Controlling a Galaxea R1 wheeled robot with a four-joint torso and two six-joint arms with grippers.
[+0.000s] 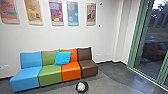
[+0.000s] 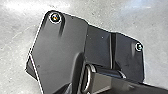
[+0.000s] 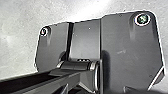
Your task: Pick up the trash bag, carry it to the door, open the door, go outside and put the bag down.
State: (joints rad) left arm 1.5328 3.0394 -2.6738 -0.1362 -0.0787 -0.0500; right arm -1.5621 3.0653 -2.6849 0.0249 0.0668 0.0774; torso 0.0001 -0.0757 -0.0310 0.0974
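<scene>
Both wrists over grey floor; can't tell if either end effector is open or closed. White bundle in dark round holder, near orange seat.

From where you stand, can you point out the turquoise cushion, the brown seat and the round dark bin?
Turquoise cushion (image 1: 62,58): head view, middle of its face.
Brown seat (image 1: 86,65): head view, its seat pad.
Round dark bin (image 1: 77,88): head view, its rim.

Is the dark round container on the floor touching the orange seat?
Apart. The head view shows a strip of grey floor between the dark round container and the orange seat's lower edge.
</scene>
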